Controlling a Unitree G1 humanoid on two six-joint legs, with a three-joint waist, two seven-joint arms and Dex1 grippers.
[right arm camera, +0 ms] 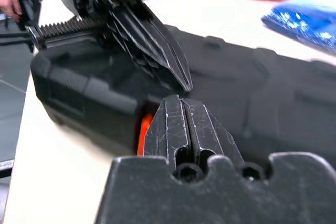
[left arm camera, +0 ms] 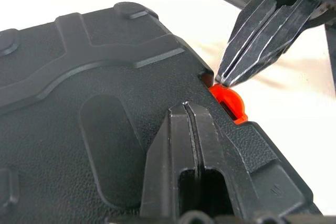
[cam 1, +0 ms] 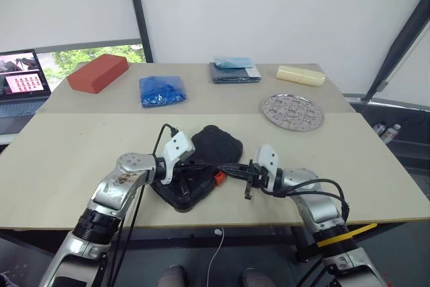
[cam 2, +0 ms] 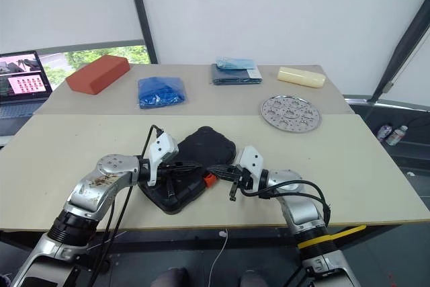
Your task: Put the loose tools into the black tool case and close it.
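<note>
The black tool case (cam 1: 216, 144) lies near the table's front edge with its lid down. Its small orange latch (cam 1: 219, 178) faces front right. My left gripper (cam 1: 193, 167) is shut, and its tips (left arm camera: 185, 106) rest on the lid just behind the latch (left arm camera: 229, 101). My right gripper (cam 1: 226, 169) reaches in from the right. It is shut, with its tips (left arm camera: 223, 80) touching the top of the latch. In the right wrist view both shut grippers meet over the case (right arm camera: 262, 87) above the latch (right arm camera: 144, 129). The loose tools are out of view.
Along the back of the table lie a red brick (cam 1: 97, 72), a blue cloth bundle (cam 1: 162, 90), a folded dark cloth with a blue packet (cam 1: 234, 70), a pale yellow block (cam 1: 300, 75) and a round perforated metal plate (cam 1: 292, 111). A laptop (cam 1: 20, 75) stands far left.
</note>
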